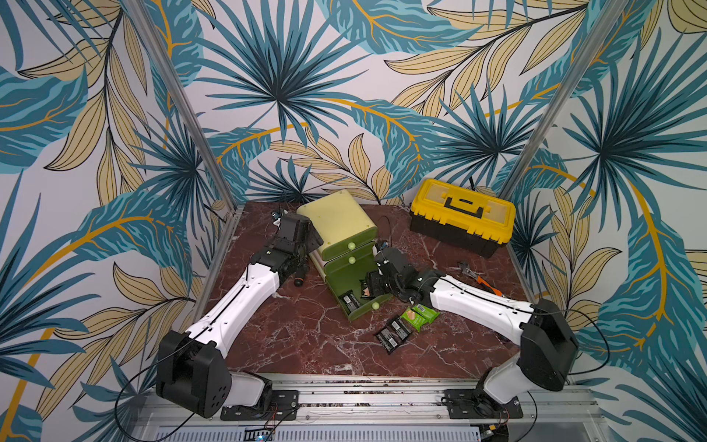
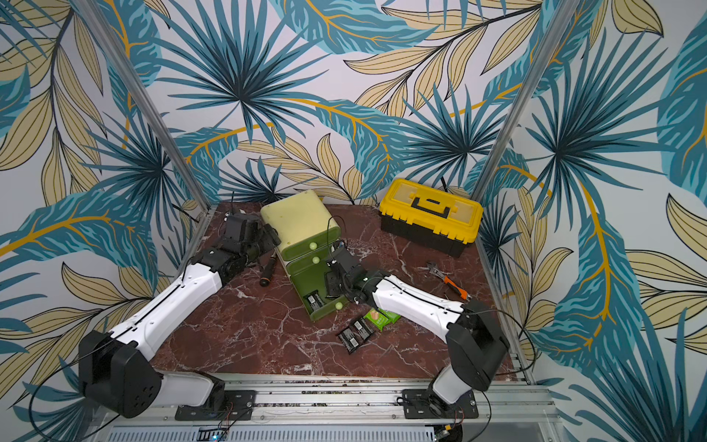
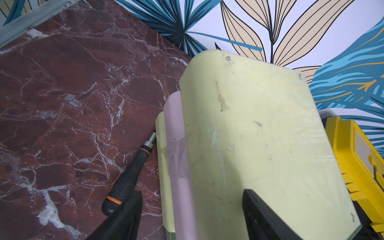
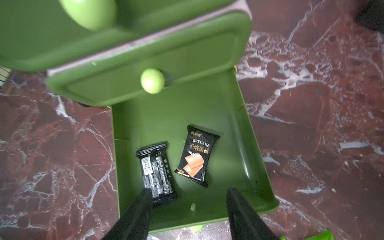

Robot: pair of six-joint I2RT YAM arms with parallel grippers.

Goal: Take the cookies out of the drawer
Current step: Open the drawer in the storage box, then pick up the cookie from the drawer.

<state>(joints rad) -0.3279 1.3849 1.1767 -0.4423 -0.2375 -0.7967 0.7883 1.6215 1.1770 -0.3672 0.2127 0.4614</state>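
Note:
The bottom drawer [image 4: 166, 118] of the small green cabinet [image 1: 336, 222] is pulled out over the table. Two cookies lie in it: a black packet with its barcode up [image 4: 156, 170] and a black DRYCAKE packet [image 4: 196, 155]. My right gripper [image 4: 188, 199] hangs open just above the drawer's front end, holding nothing; one fingertip [image 4: 145, 194] overlaps the barcode packet's corner. Out on the table lie two green cookies [image 1: 419, 317] and two black ones [image 1: 394, 335]. My left gripper [image 3: 192, 207] is open, straddling the cabinet's top left edge with a gap at its outer finger.
A black screwdriver [image 3: 128, 178] lies against the cabinet's left side, close to my left gripper. The yellow toolbox [image 1: 463, 216] stands at the back right. An orange-handled wrench [image 1: 482, 277] lies by the right edge, beyond my right arm.

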